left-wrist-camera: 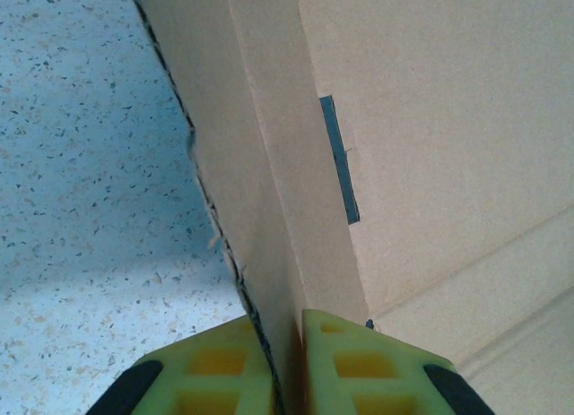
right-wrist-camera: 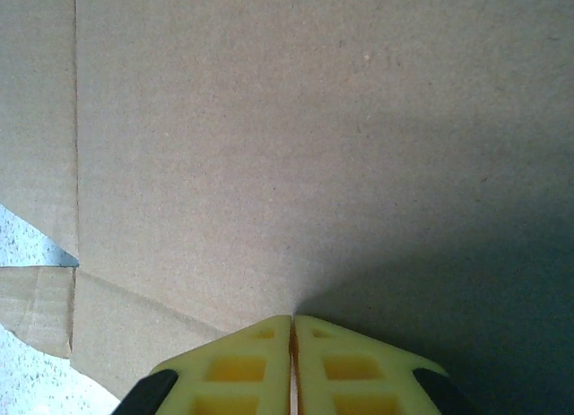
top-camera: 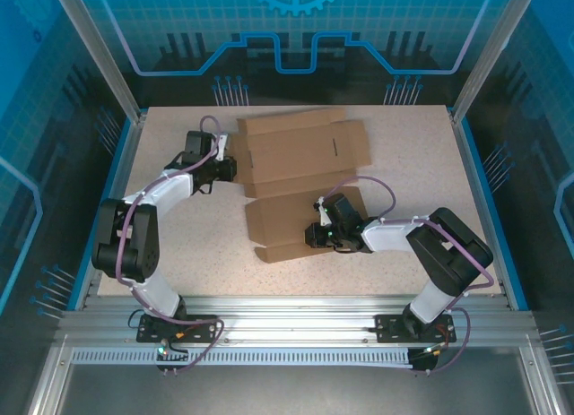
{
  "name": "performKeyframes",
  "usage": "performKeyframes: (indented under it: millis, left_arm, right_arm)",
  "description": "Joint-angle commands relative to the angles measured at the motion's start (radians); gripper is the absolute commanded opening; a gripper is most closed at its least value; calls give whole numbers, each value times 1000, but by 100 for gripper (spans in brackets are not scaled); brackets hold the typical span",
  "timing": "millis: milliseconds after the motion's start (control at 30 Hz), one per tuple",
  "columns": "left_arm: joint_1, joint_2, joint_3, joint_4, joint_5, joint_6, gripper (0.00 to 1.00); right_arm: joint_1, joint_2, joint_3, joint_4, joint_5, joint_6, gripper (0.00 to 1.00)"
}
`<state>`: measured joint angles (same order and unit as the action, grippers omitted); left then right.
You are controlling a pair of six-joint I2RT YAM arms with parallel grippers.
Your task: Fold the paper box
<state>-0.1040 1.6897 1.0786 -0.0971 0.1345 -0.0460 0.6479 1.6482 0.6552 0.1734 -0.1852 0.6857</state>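
Speckled beige table, blue grid walls, brown paper box

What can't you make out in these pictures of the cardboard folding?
- Top view: right gripper fingertips, hidden under its own wrist.
- Right wrist view: whether the shut tips pinch the paper box or only press it; too close.
- Left wrist view: the box's far flaps, cut off by frame edges.
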Motion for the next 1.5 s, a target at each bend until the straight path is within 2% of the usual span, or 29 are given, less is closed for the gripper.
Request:
performKeyframes:
  millis: [0, 133, 400, 833, 1467]
  left_arm:
    - [6, -26, -53, 37, 22, -6, 14]
    - [6, -85, -114, 65, 17, -23, 14]
    - [-5, -137, -155, 11, 31, -104, 14]
    - [-84, -231, -248, -6, -34, -149, 14]
    - [-226, -231, -280, -118, -226, -216, 14]
  right_arm:
    - [18, 14, -8, -66, 20, 15, 12]
    - [19, 20, -11, -63, 21, 13, 12]
    - [31, 43, -2, -50, 16, 24, 12]
    - [48, 65, 4, -37, 23, 35, 12]
    - [65, 56, -22, -29, 77, 85, 12]
